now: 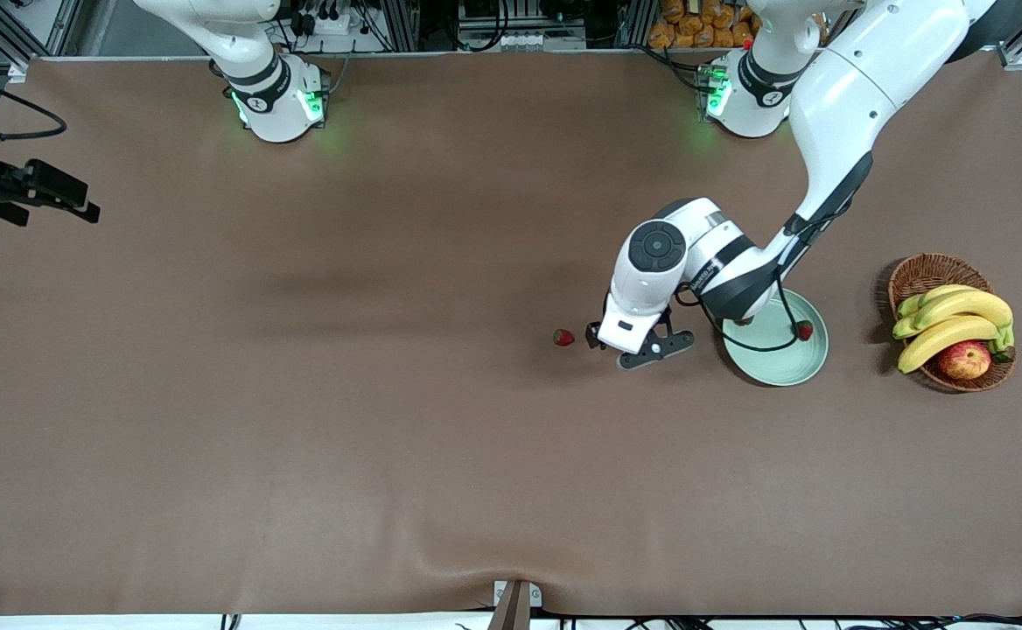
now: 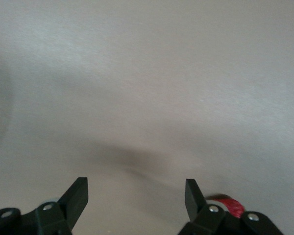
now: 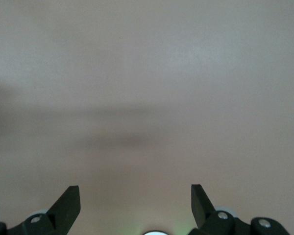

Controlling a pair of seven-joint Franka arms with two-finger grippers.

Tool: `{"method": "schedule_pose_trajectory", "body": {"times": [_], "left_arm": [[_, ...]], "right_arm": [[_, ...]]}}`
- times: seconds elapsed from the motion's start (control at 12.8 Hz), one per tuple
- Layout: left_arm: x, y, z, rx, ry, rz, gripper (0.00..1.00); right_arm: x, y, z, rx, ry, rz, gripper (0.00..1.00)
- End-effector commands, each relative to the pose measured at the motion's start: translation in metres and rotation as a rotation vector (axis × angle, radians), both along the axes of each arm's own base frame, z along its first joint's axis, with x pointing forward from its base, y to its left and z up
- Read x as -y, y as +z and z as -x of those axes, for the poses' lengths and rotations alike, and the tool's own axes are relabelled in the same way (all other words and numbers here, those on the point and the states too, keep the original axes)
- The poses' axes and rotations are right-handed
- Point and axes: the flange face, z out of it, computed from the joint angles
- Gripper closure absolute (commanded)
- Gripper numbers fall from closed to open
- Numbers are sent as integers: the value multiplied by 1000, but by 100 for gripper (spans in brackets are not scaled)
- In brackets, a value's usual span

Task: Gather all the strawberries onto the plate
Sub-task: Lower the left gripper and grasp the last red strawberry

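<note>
— While I hold the rig steady from here, what do you make of the big pieces?

— I see the brown table [image 1: 301, 437] filling the view. The left arm reaches out from its base, bent over the middle of the table, and the right arm waits folded back at its own end.

— And the plate?

— I see the pale green plate [image 1: 787, 363] toward the left arm's end of the table, partly under the left arm's wrist. Beside it, closer still to that end, sits a wicker basket [image 1: 922, 271] with bananas [image 1: 953, 319] and an apple [image 1: 964, 359].

— The claws?

— I see the left gripper [image 1: 642, 346] low over the bare table just beside the plate, fingers spread wide and holding nothing. The right gripper [image 3: 135, 205] shows in its wrist view, fingers wide apart and empty over the bare table.

— Strawberries?

— I count three. Two strawberries lie in the plate near its rim. The other strawberry [image 1: 563, 337] lies on the table just beside the left gripper, toward the right arm's end; its wrist view catches it next to one finger [image 2: 192, 196], outside the gap.
</note>
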Motion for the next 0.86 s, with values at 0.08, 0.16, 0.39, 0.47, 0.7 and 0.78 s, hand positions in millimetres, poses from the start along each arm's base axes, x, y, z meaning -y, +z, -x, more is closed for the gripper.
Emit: {"method": "schedule_pose_trajectory", "body": {"times": [0.08,0.16,0.39,0.47,0.7,0.78], "left_arm": [[23,7,14,35,36,40,15],[28,6,13,37,53,58,17],[51,3,19,43,84,96,20],[57,0,22,38,94,100,20],[72,-6,21,29,131,120,25],[78,-10,21,28,140,122,29]], "right_arm": [[-3,24,6,7,-18,72,0],[-3,26,8,4,-19,72,0],[2,33,12,-12,-27,77,0],[5,33,12,-14,-29,84,0],[6,35,9,-9,-34,74,0],[-3,33,7,-8,-16,75,0]]}}
